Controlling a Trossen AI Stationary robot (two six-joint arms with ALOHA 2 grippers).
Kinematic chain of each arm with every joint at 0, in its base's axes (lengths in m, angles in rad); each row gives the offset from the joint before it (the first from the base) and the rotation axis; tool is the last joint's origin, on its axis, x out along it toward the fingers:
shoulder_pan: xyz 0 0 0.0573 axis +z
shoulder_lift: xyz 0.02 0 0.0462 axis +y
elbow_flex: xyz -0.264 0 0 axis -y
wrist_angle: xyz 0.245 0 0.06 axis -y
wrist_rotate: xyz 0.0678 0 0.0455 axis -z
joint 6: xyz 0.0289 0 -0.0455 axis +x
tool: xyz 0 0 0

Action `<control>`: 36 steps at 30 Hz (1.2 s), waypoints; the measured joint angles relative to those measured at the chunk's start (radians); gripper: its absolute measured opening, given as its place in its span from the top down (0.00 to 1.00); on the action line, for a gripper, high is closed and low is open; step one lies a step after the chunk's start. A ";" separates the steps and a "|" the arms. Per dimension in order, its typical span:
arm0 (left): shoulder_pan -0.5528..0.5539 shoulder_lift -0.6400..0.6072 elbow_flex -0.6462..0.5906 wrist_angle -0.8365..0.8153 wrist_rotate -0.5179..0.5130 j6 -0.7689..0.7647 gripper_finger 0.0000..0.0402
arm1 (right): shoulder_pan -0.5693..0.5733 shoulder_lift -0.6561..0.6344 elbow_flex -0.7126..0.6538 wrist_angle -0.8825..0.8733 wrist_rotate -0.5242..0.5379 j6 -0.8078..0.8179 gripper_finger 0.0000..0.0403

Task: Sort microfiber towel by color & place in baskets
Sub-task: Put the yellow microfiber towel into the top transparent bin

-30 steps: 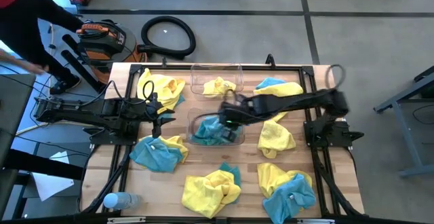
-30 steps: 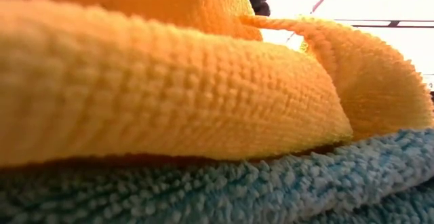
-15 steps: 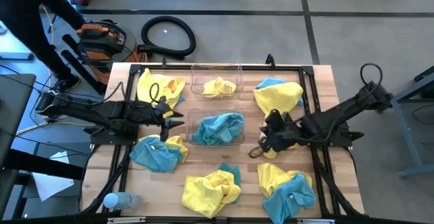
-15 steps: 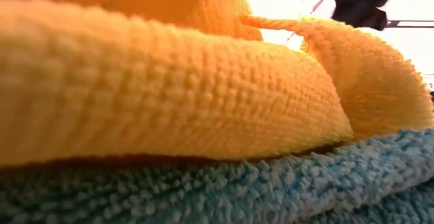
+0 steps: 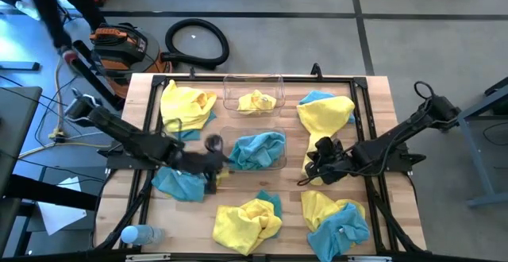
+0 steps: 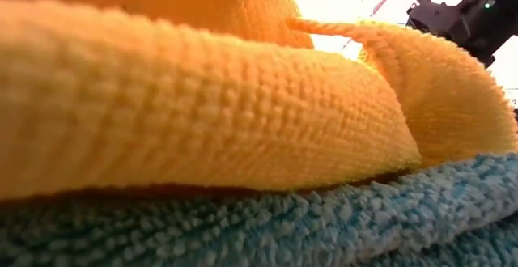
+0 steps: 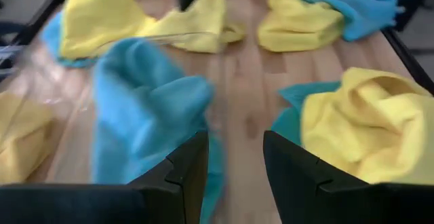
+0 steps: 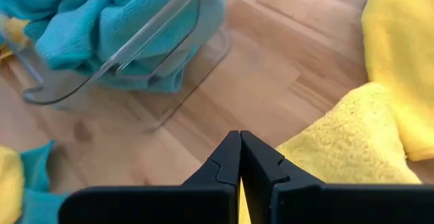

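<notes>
both arms over the surface, two baskets mid-table – nothing held.

my left gripper (image 5: 213,160) sits at 9 o'clock of the near basket (image 5: 274,165), its fingers (image 7: 183,173) parted with bare wood between them. that basket holds blue towels (image 5: 255,148); the far basket (image 5: 230,94) at 12 o'clock holds a yellow towel (image 5: 257,101). my right gripper (image 5: 316,165) hangs at 3 o'clock of the near basket – fingers (image 8: 227,157) pressed together, empty, over a loose yellow towel (image 5: 317,163). more loose towels lie around the baskets.
</notes>
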 joint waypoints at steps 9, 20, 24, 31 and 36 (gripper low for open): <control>-0.088 0.292 0.286 -0.166 0.006 -0.083 0.67 | 0.000 0.000 -0.014 0.036 0.004 0.000 0.99; -0.153 0.552 0.537 -0.258 0.147 -0.098 0.67 | 0.000 0.000 -0.014 0.064 0.004 -0.018 0.99; -0.163 0.612 0.577 -0.268 0.178 -0.100 0.67 | 0.000 0.000 -0.014 0.075 0.004 -0.027 0.99; -0.152 0.665 0.579 -0.268 0.235 -0.144 0.67 | 0.000 0.000 -0.014 0.079 0.004 -0.049 0.99; -0.134 0.664 0.579 -0.276 0.261 -0.144 0.72 | 0.000 0.000 -0.014 0.082 0.005 -0.068 0.99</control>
